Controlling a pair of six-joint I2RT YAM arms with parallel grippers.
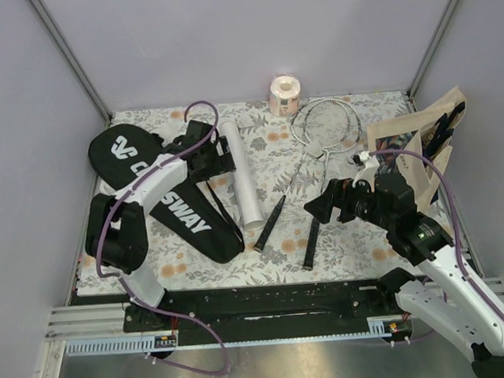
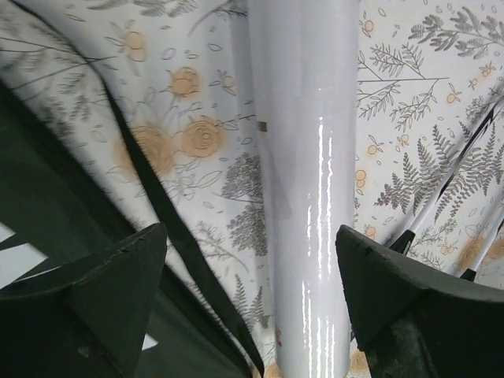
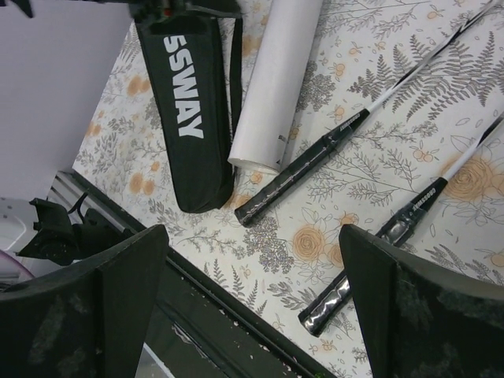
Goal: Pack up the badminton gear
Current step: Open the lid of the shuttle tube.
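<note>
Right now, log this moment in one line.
left tool: open over white tube | right tool: open above rackets | racket bag: tube and rackets outside

Tube (image 1: 245,179) between racket bag (image 1: 195,221) and rackets (image 1: 270,225)

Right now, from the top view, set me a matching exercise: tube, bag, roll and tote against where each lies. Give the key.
Things:
1 tube
2 bag
3 roll
4 tote

Places:
A far right
B rearmost
C far left
D under the open left pincer

Pairs: 1-D; 2-C; 3-B; 4-A
</note>
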